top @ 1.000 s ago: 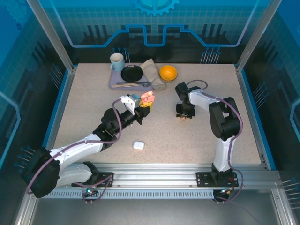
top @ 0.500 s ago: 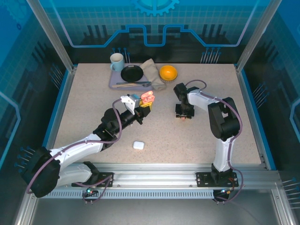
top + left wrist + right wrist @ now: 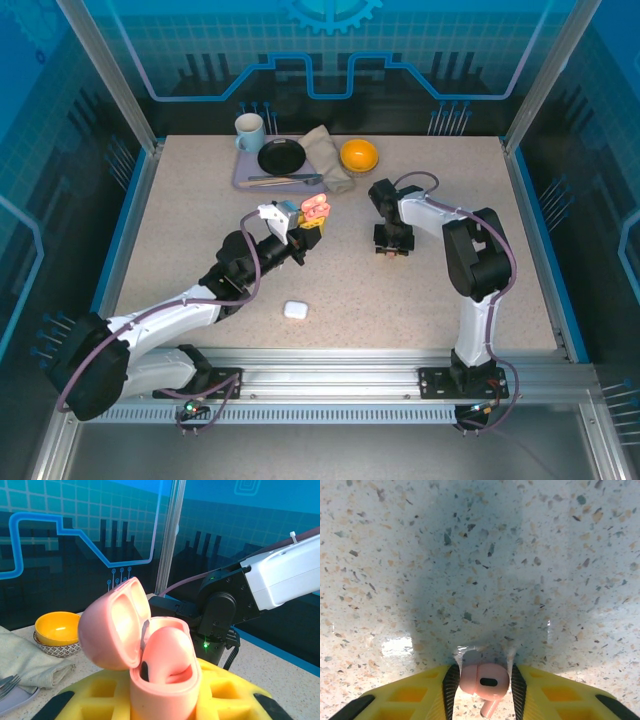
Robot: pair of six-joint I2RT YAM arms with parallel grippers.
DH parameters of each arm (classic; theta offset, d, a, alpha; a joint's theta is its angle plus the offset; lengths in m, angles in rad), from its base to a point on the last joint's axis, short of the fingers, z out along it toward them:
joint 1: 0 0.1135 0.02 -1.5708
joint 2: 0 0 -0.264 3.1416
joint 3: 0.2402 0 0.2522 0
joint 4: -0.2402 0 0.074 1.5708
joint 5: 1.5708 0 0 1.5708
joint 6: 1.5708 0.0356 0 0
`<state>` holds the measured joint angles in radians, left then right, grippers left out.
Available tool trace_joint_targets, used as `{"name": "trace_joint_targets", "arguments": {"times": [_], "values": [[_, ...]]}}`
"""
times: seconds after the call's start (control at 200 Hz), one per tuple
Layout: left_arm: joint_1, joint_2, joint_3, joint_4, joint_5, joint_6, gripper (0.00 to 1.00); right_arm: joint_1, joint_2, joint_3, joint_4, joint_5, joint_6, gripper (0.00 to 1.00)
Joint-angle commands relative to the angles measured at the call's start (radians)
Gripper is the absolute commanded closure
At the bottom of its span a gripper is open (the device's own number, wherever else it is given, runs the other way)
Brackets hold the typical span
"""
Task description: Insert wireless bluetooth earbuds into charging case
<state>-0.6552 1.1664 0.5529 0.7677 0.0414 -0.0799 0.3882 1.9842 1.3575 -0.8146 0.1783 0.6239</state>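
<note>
My left gripper [image 3: 305,224] is lifted above the table's middle and shut on a pink charging case [image 3: 316,207], whose lid is open. In the left wrist view the case [image 3: 167,680] stands upright between the yellow fingers [image 3: 97,700], with the lid [image 3: 112,625] tipped back to the left. My right gripper [image 3: 389,246] points straight down, just over the table surface right of centre. In the right wrist view a pink earbud [image 3: 485,680] sits between the black pads [image 3: 451,685], stem pointing toward the bottom edge. A closed white case [image 3: 294,309] lies on the table near the front.
At the back stand a tray [image 3: 245,180] with a mug [image 3: 249,130] and a black plate [image 3: 281,156], a folded cloth [image 3: 325,155] and an orange bowl [image 3: 358,154]. The bowl [image 3: 56,630] and the right arm [image 3: 220,615] also appear behind the pink case.
My right gripper has edged slightly to the left, still low over the table with the pink earbud. The left arm and the pink case have not moved.
</note>
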Motion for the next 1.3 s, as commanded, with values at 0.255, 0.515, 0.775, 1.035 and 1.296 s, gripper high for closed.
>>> {"name": "trace_joint_targets", "arguments": {"times": [0.255,0.515,0.775,1.035,1.296], "values": [[0.008,0.005,0.033,0.038,0.014,-0.006,1.00,0.006,0.041,0.062,-0.034,0.035,0.004,0.64],[0.008,0.005,0.032,0.040,0.013,-0.009,1.00,0.008,0.040,0.053,-0.034,0.020,0.014,0.64],[0.008,0.002,0.032,0.038,0.014,-0.009,1.00,0.020,0.022,0.020,-0.024,0.020,0.016,0.61],[0.009,0.001,0.030,0.038,0.015,-0.013,1.00,0.020,0.026,0.012,-0.026,0.028,0.008,0.62],[0.008,-0.004,0.029,0.036,0.012,-0.011,1.00,0.020,0.033,0.015,-0.027,0.024,0.007,0.65]]}}
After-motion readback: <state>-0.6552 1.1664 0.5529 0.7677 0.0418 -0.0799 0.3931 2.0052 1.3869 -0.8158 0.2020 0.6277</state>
